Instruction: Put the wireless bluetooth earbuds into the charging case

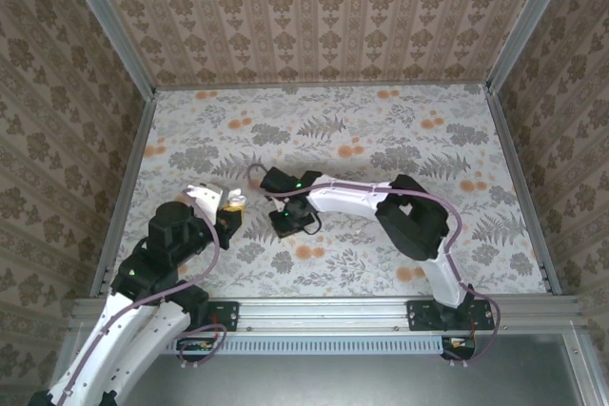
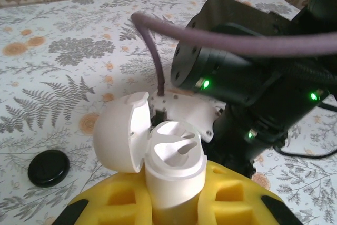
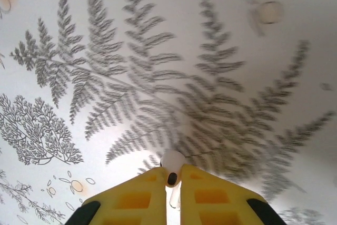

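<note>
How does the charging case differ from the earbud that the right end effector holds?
The charging case is bigger than the earbud: it keeps the left end effector spread, while the right end effector is nearly closed on the earbud. The case has its lid open and sockets empty; the earbud is one piece. Both are white and gripped.

l arm [image 1: 143, 325] bent up from its base, l gripper [image 1: 228, 204] aimed twd centre, jaws clamped on the case [image 2: 174, 169]. r arm [image 1: 419, 225] folded at elbow, reaching leftward, wrist tipped down; r gripper [image 3: 172, 183] w/ yellow fingers [image 3: 137, 201] nearly together, pinching an earbud [image 3: 172, 160].
</note>
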### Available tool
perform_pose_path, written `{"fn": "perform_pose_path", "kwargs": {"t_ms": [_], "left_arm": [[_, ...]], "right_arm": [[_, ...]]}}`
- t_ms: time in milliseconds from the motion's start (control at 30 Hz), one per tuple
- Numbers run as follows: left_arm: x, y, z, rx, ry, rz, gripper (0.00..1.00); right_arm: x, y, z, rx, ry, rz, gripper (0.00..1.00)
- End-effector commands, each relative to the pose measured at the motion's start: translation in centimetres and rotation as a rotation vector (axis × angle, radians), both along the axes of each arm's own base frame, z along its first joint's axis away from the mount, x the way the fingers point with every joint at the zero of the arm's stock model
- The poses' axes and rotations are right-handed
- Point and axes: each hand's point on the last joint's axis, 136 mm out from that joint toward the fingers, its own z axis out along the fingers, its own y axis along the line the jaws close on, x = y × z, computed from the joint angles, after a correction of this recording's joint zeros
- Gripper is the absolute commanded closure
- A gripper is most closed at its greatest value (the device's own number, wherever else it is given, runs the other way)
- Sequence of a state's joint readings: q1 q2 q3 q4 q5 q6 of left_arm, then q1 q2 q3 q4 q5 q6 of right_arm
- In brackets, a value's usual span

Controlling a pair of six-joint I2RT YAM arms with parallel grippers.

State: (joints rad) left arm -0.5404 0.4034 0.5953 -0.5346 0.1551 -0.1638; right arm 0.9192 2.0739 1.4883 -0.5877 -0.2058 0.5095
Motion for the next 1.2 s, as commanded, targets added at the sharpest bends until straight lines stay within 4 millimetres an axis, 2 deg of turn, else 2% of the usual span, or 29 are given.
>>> {"fn": "perform_pose_path", "kwargs": {"t_ms": [0,133,333,600,733,900,1067,1167], "left_arm": [[-0.2,-1.4,0.5,-0.054,-0.014,-0.069,1.0],[-0.3,-2.1,0.3,-0.078,-0.005,-0.105,1.0],[-0.3,-2.5,0.2,-0.09,0.004,-0.12,1.0],[-0.3,-2.6,0.2,-0.096,0.01,-0.125,1.0],[-0.3,-2.6,0.2,-0.094,0.012,-0.127,1.0],[-0.3,-2.7,0.1,-0.096,0.015,-0.125,1.0],[-0.3,-2.7,-0.1,-0.094,0.02,-0.127,1.0],[-0.2,-2.8,-0.3,-0.092,0.024,-0.129,1.0]], "right_arm": [[1.4,0.5,3.0,0.197,-0.001,-0.051,0.89],[1.9,-1.1,3.3,0.252,0.015,-0.078,0.9],[2.3,-3.6,2.0,0.24,0.044,-0.124,0.89],[3.0,-6.5,0.7,0.135,0.025,-0.19,0.77],[3.4,-7.9,0.7,0.102,-0.003,-0.231,0.68],[3.6,-10.0,1.0,0.036,-0.04,-0.269,0.68],[3.3,-10.8,1.4,0.012,-0.051,-0.278,0.7],[3.1,-10.4,1.9,0.029,-0.04,-0.304,0.7]]}}
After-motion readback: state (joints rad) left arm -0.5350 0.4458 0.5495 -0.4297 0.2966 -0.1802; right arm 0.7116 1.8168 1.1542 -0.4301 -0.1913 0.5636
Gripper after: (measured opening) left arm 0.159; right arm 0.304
